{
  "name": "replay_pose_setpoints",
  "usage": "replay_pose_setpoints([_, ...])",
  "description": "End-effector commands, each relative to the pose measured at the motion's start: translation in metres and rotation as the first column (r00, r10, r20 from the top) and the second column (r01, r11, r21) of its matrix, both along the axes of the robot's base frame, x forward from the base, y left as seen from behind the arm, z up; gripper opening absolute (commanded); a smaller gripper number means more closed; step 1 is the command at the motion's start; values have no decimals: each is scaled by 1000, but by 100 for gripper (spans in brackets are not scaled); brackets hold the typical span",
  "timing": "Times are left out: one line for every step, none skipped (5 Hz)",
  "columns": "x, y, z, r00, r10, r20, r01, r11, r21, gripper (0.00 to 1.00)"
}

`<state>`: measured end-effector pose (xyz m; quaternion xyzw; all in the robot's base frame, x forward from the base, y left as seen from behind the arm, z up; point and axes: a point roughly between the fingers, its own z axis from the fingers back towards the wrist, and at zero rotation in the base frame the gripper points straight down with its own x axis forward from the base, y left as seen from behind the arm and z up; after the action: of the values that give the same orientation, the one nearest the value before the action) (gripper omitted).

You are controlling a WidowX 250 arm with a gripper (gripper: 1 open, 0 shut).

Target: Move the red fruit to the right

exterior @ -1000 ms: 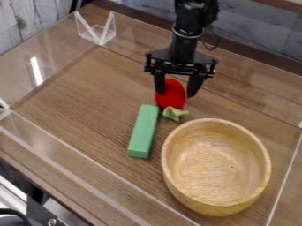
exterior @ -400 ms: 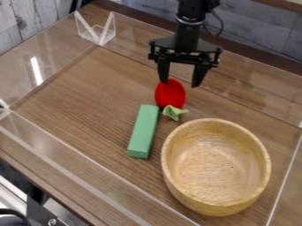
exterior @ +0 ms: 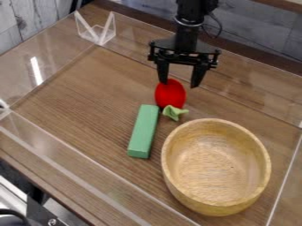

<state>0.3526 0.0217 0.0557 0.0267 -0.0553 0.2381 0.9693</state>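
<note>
The red fruit (exterior: 171, 93) is small, matte and egg-shaped. It lies on the wooden table with its green leafy stem (exterior: 175, 112) pointing toward the front, just behind the rim of the wooden bowl (exterior: 177, 172). My gripper (exterior: 183, 79) hangs just above and slightly behind the fruit. Its black fingers (exterior: 162, 75) are spread apart and hold nothing. The fruit shows below the fingertips and looks free of them.
A long green rectangular block (exterior: 144, 131) lies to the front left of the fruit, next to the bowl. Clear acrylic walls (exterior: 48, 62) ring the table. A small clear stand (exterior: 94, 28) sits at the back left.
One second ago the fingers were low around the fruit. The gripper has since lifted up and back, leaving the fruit on the table. Almost nothing changed in the last half second.
</note>
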Motion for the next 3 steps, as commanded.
replay_pose_setpoints([-4, -9, 19, 998, 27, 58, -27, 1000, 7, 0])
replay_pose_setpoints([-1, -11, 11, 998, 14, 57, -14, 1000, 4, 0])
replay_pose_setpoints([1, -12, 1, 998, 1, 56, -1, 1000, 1, 0])
